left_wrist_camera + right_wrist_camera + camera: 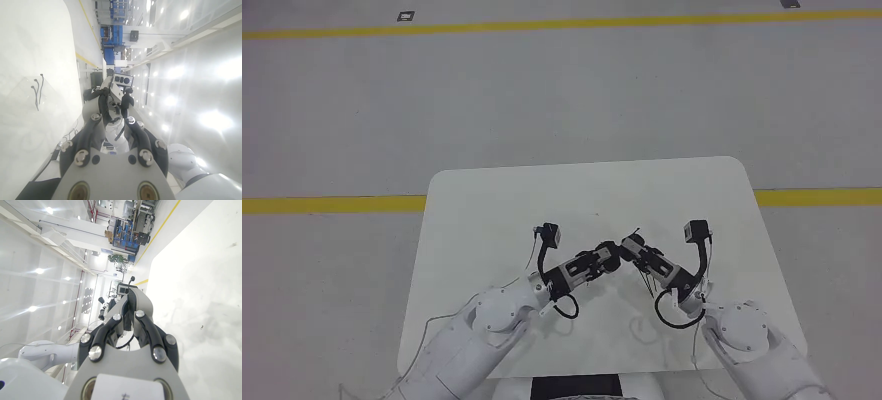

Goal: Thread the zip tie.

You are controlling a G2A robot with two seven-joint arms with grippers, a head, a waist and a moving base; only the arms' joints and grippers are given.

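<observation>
The right gripper (130,298) was clamped on the zip tie (132,278), whose head poked past its fingertips, above the table (492,215). The left gripper (115,100) sat just opposite; its jaws were open. Slight misalignment could send the tail past the head's slot, or the thin strap could twist. 3 spare ties (37,91) lay below.
</observation>
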